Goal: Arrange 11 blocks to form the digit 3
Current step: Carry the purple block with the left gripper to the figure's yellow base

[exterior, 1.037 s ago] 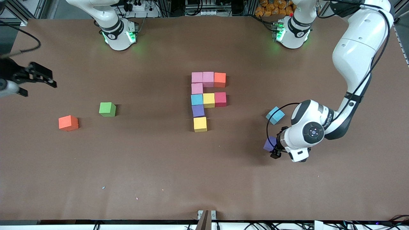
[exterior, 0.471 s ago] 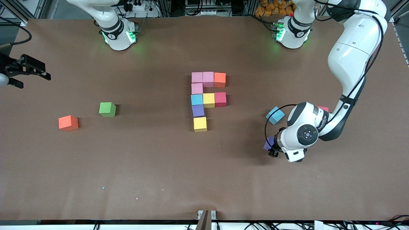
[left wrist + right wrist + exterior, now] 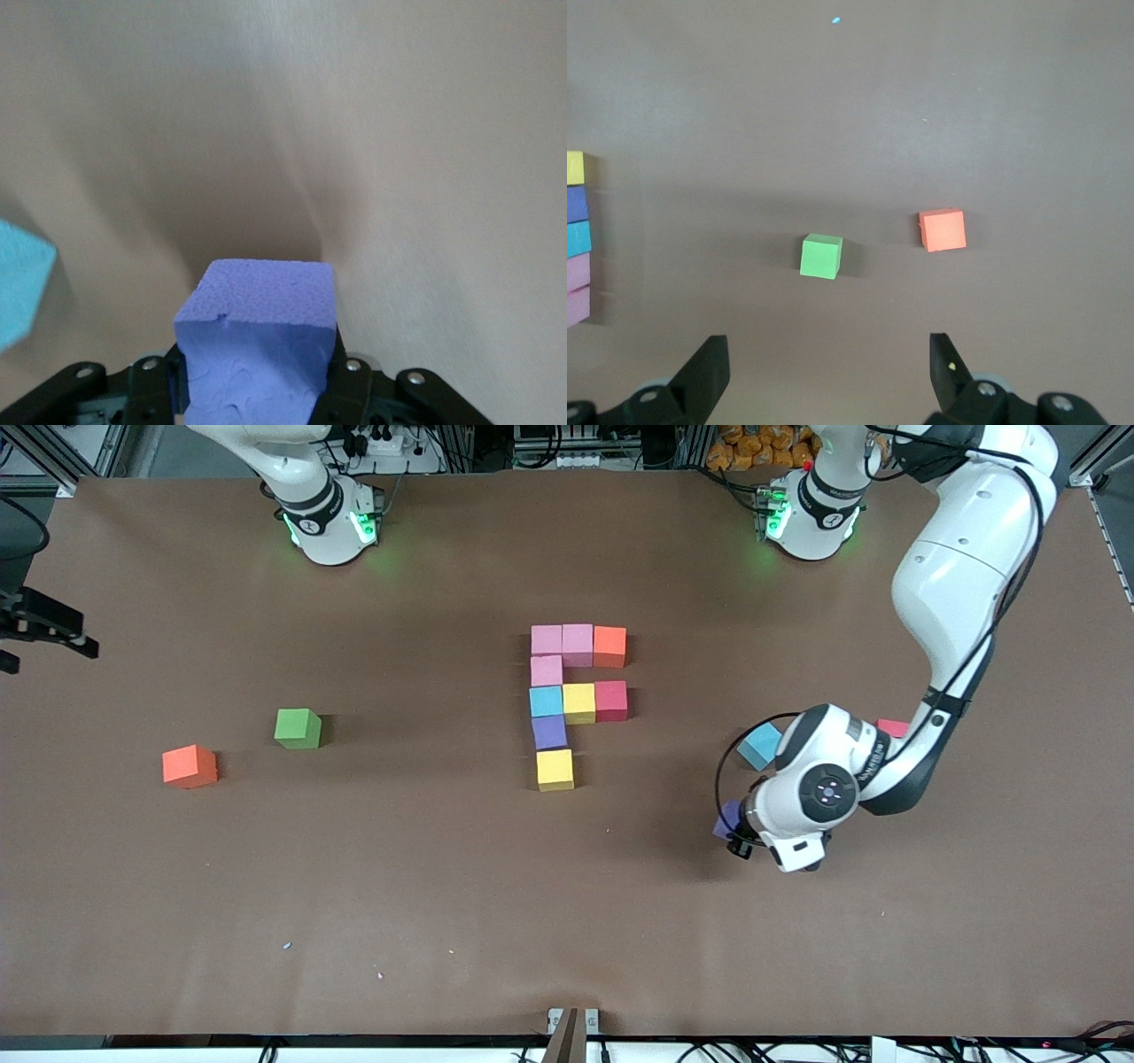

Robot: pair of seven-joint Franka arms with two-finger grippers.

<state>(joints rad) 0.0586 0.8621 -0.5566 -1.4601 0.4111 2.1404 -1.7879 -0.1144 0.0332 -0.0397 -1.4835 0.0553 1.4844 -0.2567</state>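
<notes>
My left gripper [image 3: 735,834] is shut on a purple block [image 3: 726,820] [image 3: 257,341], low over the table at the left arm's end. A loose light blue block [image 3: 758,746] [image 3: 22,283] lies close by. In the middle of the table stands the partial digit 3 [image 3: 567,701]: two pink blocks [image 3: 562,641] and an orange one [image 3: 609,646] in a row, a pink one [image 3: 547,670], a light blue, yellow and red row [image 3: 579,702], then a purple [image 3: 549,732] and a yellow [image 3: 555,770]. My right gripper [image 3: 62,627] [image 3: 828,372] hangs open at the right arm's end.
A green cube [image 3: 298,728] [image 3: 821,256] and an orange cube [image 3: 190,766] [image 3: 943,229] lie toward the right arm's end. A red block's corner [image 3: 893,727] shows past the left arm's forearm [image 3: 921,753]. The figure's column edge [image 3: 576,239] shows in the right wrist view.
My left gripper has shut on the purple block and carried it a little toward the figure. My right gripper has drawn back toward the table's end, staying open.
</notes>
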